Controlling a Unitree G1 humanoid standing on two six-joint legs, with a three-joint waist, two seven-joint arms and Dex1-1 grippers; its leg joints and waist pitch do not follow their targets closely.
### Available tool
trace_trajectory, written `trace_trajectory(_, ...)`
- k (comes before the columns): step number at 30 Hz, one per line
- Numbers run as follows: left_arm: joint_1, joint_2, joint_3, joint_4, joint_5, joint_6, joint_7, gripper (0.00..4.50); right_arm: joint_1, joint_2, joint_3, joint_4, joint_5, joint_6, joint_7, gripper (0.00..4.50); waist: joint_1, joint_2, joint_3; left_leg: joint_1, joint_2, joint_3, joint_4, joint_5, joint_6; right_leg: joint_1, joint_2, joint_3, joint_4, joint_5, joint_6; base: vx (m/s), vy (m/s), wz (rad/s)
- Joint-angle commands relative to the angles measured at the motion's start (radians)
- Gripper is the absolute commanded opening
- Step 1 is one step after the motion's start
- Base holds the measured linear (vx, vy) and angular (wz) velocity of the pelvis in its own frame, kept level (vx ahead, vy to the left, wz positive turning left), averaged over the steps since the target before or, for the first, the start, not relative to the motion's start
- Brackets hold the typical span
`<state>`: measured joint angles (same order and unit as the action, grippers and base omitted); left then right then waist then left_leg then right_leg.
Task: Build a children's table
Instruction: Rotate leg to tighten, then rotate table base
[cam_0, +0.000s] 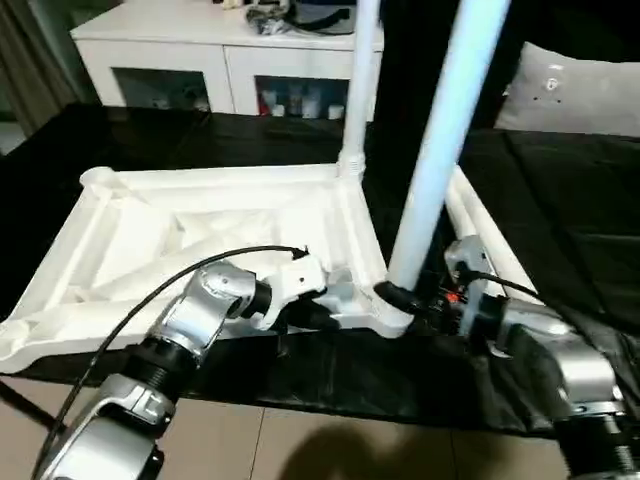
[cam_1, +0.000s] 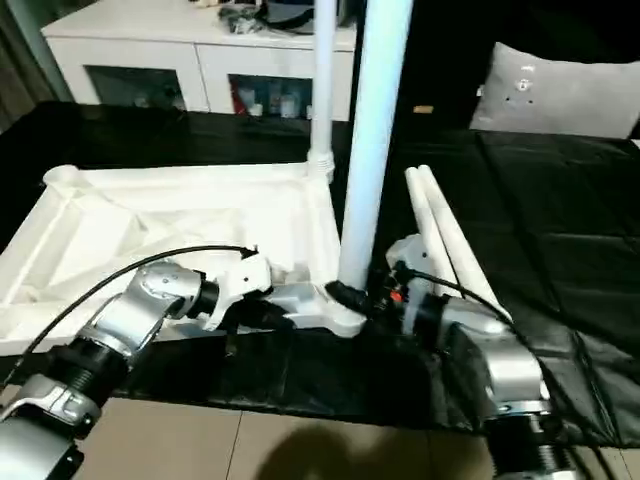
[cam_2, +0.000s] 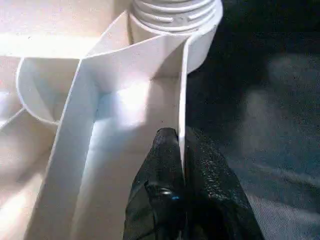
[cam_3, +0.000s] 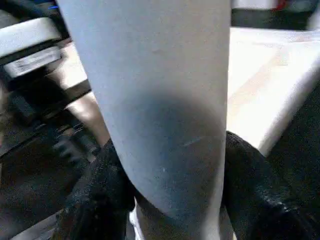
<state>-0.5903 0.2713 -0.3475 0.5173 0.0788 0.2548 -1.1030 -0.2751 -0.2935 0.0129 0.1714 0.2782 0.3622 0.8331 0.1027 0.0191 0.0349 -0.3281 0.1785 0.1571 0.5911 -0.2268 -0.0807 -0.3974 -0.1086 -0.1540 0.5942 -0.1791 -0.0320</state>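
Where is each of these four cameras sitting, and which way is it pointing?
Left eye: on the head, looking down at the tabletop, over both forearms.
Right eye: beside it; same scene.
Left wrist: along the left gripper, pinching the tabletop's rim by a socket.
Right wrist: along the right gripper, its fingers around the upright leg.
Shared: all show the tabletop.

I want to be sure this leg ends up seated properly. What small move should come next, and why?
Probably twist the tall white tube leg down into the round corner socket of the white ribbed plastic tabletop. The right gripper clasps the leg's base at that socket, and the left gripper pinches the tabletop's rim wall, steadying it.
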Motion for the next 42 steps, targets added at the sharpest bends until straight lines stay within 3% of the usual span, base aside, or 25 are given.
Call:
trace_trajectory(1, 0.014, -0.099, 0.000, -0.032, -0.009, 0.133, 0.135, 0.00, -0.038, 0.094, 0.049, 0.080, -0.042, 0.032, -0.154, 2.13, -0.003, -0.006, -0.040, -0.015, 0.045, -0.011, -0.078, -0.183, 0.019, 0.059, -0.068, 0.061, -0.109, -0.485, -0.057, 0.000, 0.000, 0.00)
trace_trajectory(3, 0.003, -0.169, 0.032, -0.037, -0.011, 0.206, 0.240, 0.00, -0.084, 0.153, 0.015, 0.146, -0.059, 0.041, -0.285, 2.10, -0.020, -0.007, -0.038, -0.018, 0.040, -0.015, -0.077, -0.209, 0.007, 0.061, -0.066, 0.052, -0.117, -0.532, -0.037, 0.000, 0.000, 0.00)
trace_trajectory(4, 0.003, -0.169, 0.032, -0.037, -0.011, 0.206, 0.240, 0.00, -0.084, 0.153, 0.015, 0.146, -0.059, 0.041, -0.285, 2.09, -0.024, -0.005, -0.038, -0.015, 0.039, -0.016, -0.076, -0.218, 0.008, 0.058, -0.066, 0.049, -0.121, -0.544, -0.033, 0.000, 0.000, 0.00)
trace_trajectory(6, -0.028, -0.260, 0.083, -0.009, -0.015, 0.233, 0.386, 0.00, -0.157, 0.217, -0.056, 0.255, -0.068, 0.049, -0.482, 2.09, -0.035, 0.002, -0.034, -0.002, 0.036, -0.014, -0.075, -0.257, 0.026, 0.049, -0.062, 0.042, -0.136, -0.557, -0.028, 0.000, 0.000, 0.00)
trace_trajectory(7, -0.042, -0.294, 0.102, 0.005, -0.017, 0.236, 0.439, 0.00, -0.185, 0.236, -0.078, 0.301, -0.076, 0.044, -0.551, 2.09, -0.049, -0.005, -0.029, 0.000, 0.029, -0.014, -0.071, -0.297, 0.025, 0.045, -0.053, 0.030, -0.148, -0.601, -0.008, 0.000, 0.000, 0.00)
trace_trajectory(8, -0.049, -0.309, 0.105, 0.013, -0.016, 0.231, 0.457, 0.00, -0.199, 0.241, -0.083, 0.325, -0.086, 0.028, -0.579, 2.09, -0.053, -0.003, -0.029, 0.006, 0.024, -0.015, -0.065, -0.311, 0.025, 0.043, -0.054, 0.021, -0.155, -0.628, 0.007, 0.000, 0.000, 0.00)
trace_trajectory(9, -0.052, -0.315, 0.105, 0.017, -0.015, 0.227, 0.462, 0.00, -0.205, 0.242, -0.082, 0.336, -0.093, 0.015, -0.588, 2.09, -0.054, 0.001, -0.036, 0.008, 0.021, -0.016, -0.063, -0.305, 0.032, 0.048, -0.059, 0.020, -0.160, -0.621, 0.022, 0.000, 0.000, 0.00)
trace_trajectory(10, -0.055, -0.316, 0.100, 0.021, -0.010, 0.214, 0.466, 0.00, -0.208, 0.244, -0.084, 0.341, -0.095, 0.006, -0.591, 2.09, -0.055, 0.004, -0.038, -0.001, 0.031, -0.020, -0.073, -0.294, 0.047, 0.057, -0.060, 0.023, -0.155, -0.568, 0.015, 0.000, 0.000, 0.00)
trace_trajectory(11, -0.059, -0.308, 0.091, 0.025, 0.000, 0.192, 0.460, 0.00, -0.211, 0.252, -0.095, 0.344, -0.090, -0.004, -0.593, 2.61, -0.055, 0.006, -0.039, -0.009, 0.039, -0.024, -0.081, -0.293, 0.055, 0.061, -0.059, 0.025, -0.150, -0.525, 0.011, 0.000, 0.000, 0.00)
trace_trajectory(17, -0.069, -0.256, 0.069, 0.031, 0.047, 0.148, 0.457, 0.00, -0.211, 0.266, -0.136, 0.336, -0.082, -0.012, -0.602, 3.10, -0.047, 0.003, -0.046, -0.019, 0.044, -0.020, -0.085, -0.203, 0.071, 0.062, -0.066, 0.055, -0.119, -0.378, -0.084, 0.000, 0.000, 0.00)
trace_trajectory(22, -0.097, -0.222, 0.046, 0.098, 0.086, 0.067, 0.473, 0.00, -0.198, 0.238, -0.128, 0.306, -0.078, -0.055, -0.580, 3.51, -0.034, 0.003, -0.054, -0.021, 0.039, -0.014, -0.078, -0.123, 0.083, 0.065, -0.065, 0.060, -0.111, -0.317, -0.101, 0.000, 0.000, 0.00)
trace_trajectory(25, -0.104, -0.211, 0.043, 0.116, 0.087, 0.028, 0.465, 0.00, -0.182, 0.218, -0.131, 0.273, -0.092, -0.081, -0.580, 3.73, -0.027, 0.003, -0.066, -0.033, 0.043, -0.016, -0.066, 0.010, 0.118, 0.070, -0.065, 0.065, -0.075, -0.121, -0.153, 0.000, 0.000, 0.00)
trace_trajectory(26, -0.099, -0.204, 0.050, 0.100, 0.067, 0.017, 0.432, 0.27, -0.165, 0.200, -0.144, 0.238, -0.087, -0.096, -0.560, 3.84, -0.027, 0.005, -0.069, -0.034, 0.043, -0.016, -0.062, 0.034, 0.126, 0.070, -0.066, 0.067, -0.067, -0.082, -0.165, 0.000, 0.000, 0.00)
trace_trajectory(29, -0.075, -0.193, 0.057, 0.036, 0.019, 0.004, 0.361, 0.64, -0.140, 0.162, -0.142, 0.186, -0.075, -0.118, -0.493, 4.16, -0.010, 0.004, -0.077, -0.039, 0.045, -0.013, -0.043, 0.128, 0.204, 0.063, -0.067, 0.069, -0.042, 0.067, -0.221, 0.000, 0.000, 0.00)
trace_trajectory(32, -0.066, -0.191, 0.061, 0.016, 0.005, -0.011, 0.346, 0.95, -0.134, 0.140, -0.137, 0.170, -0.060, -0.132, -0.447, 4.43, -0.003, 0.001, -0.075, -0.043, 0.045, -0.010, -0.034, 0.139, 0.242, 0.054, -0.066, 0.070, -0.036, 0.074, -0.246, 0.000, 0.000, 0.00)
trace_trajectory(34, -0.053, -0.187, 0.072, -0.020, -0.005, -0.004, 0.356, 1.03, -0.133, 0.103, -0.123, 0.153, -0.046, -0.153, -0.372, 4.48, 0.000, -0.001, -0.072, -0.046, 0.045, -0.008, -0.033, 0.102, 0.241, 0.053, -0.065, 0.069, -0.037, 0.039, -0.246, 0.000, 0.000, 0.00)
trace_trajectory(35, -0.051, -0.184, 0.076, -0.029, -0.005, 0.003, 0.360, 1.08, -0.133, 0.094, -0.118, 0.147, -0.041, -0.149, -0.350, 4.50, 0.002, -0.001, -0.066, -0.046, 0.050, -0.007, -0.038, 0.052, 0.230, 0.051, -0.065, 0.069, -0.047, -0.035, -0.233, -0.061, 0.003, -0.02)
trace_trajectory(38, -0.039, -0.157, 0.084, -0.073, 0.004, 0.041, 0.371, 1.08, -0.119, 0.060, -0.094, 0.100, -0.027, -0.120, -0.280, 4.50, 0.005, -0.003, -0.053, -0.039, 0.049, -0.005, -0.056, -0.102, 0.135, 0.051, -0.065, 0.066, -0.084, -0.307, -0.140, -0.042, 0.001, -0.01)
trace_trajectory(42, -0.008, -0.090, 0.122, -0.183, 0.026, 0.127, 0.407, 1.08, -0.097, 0.013, -0.055, 0.052, -0.026, -0.098, -0.199, 4.50, -0.002, 0.000, -0.048, -0.039, 0.052, -0.009, -0.065, -0.152, 0.086, 0.052, -0.062, 0.068, -0.088, -0.344, -0.104, 0.000, 0.000, 0.00)
